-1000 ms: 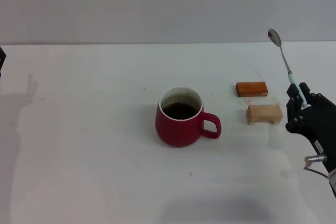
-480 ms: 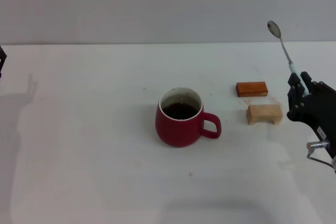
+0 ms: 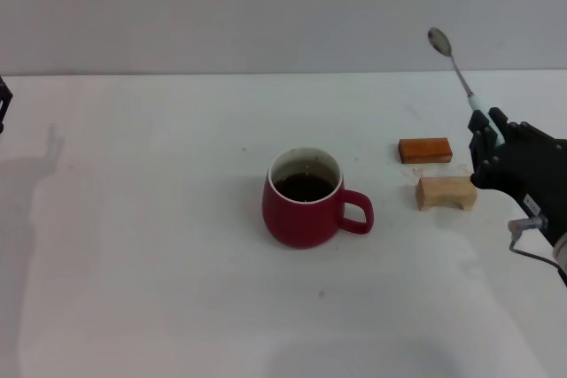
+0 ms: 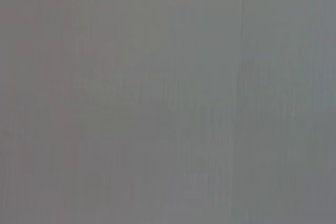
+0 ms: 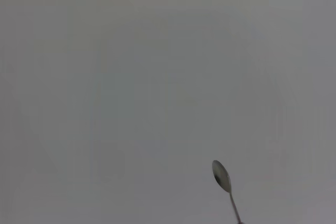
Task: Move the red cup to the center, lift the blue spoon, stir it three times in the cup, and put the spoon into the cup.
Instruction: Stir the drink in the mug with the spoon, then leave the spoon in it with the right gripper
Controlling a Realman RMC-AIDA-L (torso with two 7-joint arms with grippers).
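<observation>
Head view: I have the right tool [image 3: 485, 127] at the right edge of the desk [image 3: 133, 219], pinching the pale handle of the blue spoon [image 3: 452, 63], which stands tilted, bowl uppermost and leaning left, well clear of the surface. The red cup [image 3: 304, 198] sits upright near the middle of the desk, handle to the right, a dark liquid inside. Between cup and tool lie an orange-brown block [image 3: 424, 150], farther, and a pale wooden block [image 3: 446, 192], nearer, just beside each other. Right wrist view: the spoon's bowl [image 5: 221, 176] and neck against a plain grey ground; the tool's fingers are not shown there. Left wrist view: plain grey only; the left tool shows only as a dark tip at the left edge of the head view, and I cannot say how it stands

Handling, as I judge it: the spoon is light, stiff and slim, with smooth metal likely to twist in a loose pinch, so I would keep hold on the handle near its end, leaving bowl and neck free to dip. It must be turned bowl-down before stirring. The cup looks ceramic, heavy enough to stay put under gentle stirring, but liable to chip or slop if knocked; the loop handle or rim is its natural hold

Count: one cup, one spoon, two blocks, two tools in sight, the left one barely
</observation>
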